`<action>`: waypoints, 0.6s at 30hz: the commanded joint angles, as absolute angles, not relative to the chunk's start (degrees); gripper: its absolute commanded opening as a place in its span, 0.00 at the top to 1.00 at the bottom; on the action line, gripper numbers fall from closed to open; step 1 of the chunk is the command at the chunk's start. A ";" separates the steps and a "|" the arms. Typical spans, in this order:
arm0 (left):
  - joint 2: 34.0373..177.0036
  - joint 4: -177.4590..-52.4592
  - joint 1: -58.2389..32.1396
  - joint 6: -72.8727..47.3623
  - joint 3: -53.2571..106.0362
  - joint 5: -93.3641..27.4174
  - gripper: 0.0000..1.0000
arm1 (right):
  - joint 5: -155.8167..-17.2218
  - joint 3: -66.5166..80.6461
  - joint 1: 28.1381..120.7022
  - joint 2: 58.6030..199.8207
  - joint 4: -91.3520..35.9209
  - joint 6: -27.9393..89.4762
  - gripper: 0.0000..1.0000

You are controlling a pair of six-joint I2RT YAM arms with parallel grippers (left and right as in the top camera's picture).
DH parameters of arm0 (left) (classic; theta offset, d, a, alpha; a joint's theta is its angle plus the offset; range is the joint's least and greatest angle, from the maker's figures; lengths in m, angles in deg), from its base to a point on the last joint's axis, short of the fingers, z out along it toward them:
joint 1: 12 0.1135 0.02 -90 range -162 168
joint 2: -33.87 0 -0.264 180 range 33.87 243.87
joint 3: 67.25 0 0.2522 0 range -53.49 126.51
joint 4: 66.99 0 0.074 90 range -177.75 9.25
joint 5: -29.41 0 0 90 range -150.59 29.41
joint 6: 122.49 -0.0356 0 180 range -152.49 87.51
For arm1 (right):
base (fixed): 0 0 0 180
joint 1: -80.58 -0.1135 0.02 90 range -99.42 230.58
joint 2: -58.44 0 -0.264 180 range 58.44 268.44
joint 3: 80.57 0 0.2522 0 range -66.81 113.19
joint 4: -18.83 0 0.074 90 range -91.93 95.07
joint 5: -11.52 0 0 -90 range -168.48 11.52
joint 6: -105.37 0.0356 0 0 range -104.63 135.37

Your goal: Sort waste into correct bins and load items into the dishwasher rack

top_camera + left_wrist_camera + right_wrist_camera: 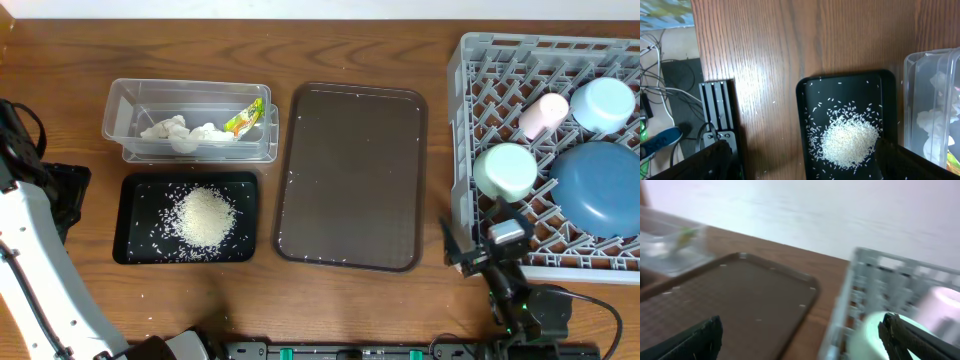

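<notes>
The clear tub (pixel 120 105) holds white tissue wads (pixel 170 130) and the green-and-yellow wrapper (pixel 245 118). The black tray (pixel 135 182) holds a pile of rice (pixel 207 215), with loose grains around it. The grey rack (pixel 460 120) holds the pink cup (pixel 543 113), light blue bowl (pixel 603 103), mint dish (pixel 505 170) and dark blue bowl (pixel 598 185). No wooden stick shows. My left gripper (pixel 65 195) is open and empty left of the black tray. My right gripper (pixel 470 248) is open and empty at the rack's front left corner.
The brown serving tray (pixel 350 180) lies between the bins and the rack, with a few rice grains on it. The left wrist view shows the rice (pixel 849 140), the table's edge and cables beyond. The right wrist view, blurred, shows the brown tray (pixel 740 295) and the mint dish (pixel 865 340).
</notes>
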State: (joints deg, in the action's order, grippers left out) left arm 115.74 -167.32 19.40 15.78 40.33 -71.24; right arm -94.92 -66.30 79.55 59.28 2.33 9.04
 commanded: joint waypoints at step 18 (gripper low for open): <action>115.85 -167.47 19.59 16.72 40.49 -71.73 0.06 | -82.71 -66.49 83.31 58.71 0.97 11.80 0.01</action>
